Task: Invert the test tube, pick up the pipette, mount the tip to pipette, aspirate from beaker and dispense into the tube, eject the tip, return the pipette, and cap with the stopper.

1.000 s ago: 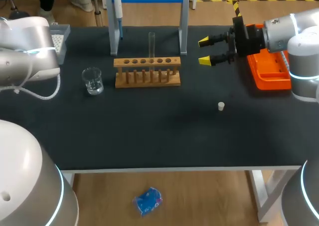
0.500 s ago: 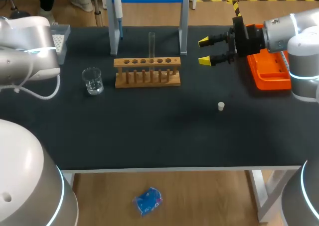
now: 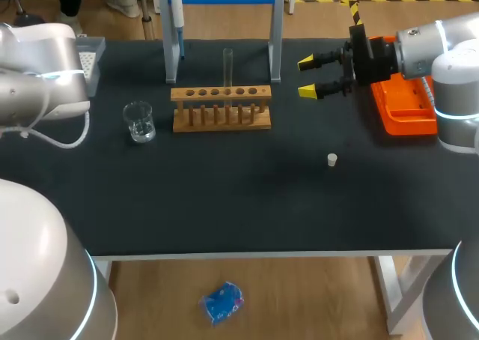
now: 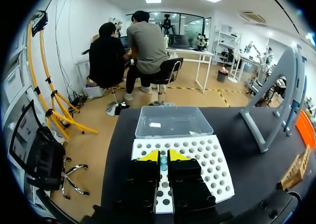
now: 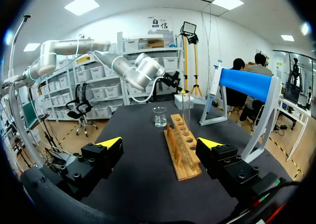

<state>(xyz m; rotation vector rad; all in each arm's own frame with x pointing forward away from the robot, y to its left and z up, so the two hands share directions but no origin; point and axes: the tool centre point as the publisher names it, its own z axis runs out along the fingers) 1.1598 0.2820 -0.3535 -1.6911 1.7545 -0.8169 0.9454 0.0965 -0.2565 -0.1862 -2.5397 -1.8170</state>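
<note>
Nothing has moved: one test tube [image 3: 227, 69], one beaker [image 3: 139, 121], one stopper [image 3: 332, 159].

Test tube [image 3: 227, 67] upright in rack [image 3: 221, 109], beaker [image 3: 139, 121] beside it, white stopper [image 3: 332, 159] apart, pipette [image 3: 178, 14] seemingly hanging behind

slight shift of the left arm [image 3: 41, 74]
</note>
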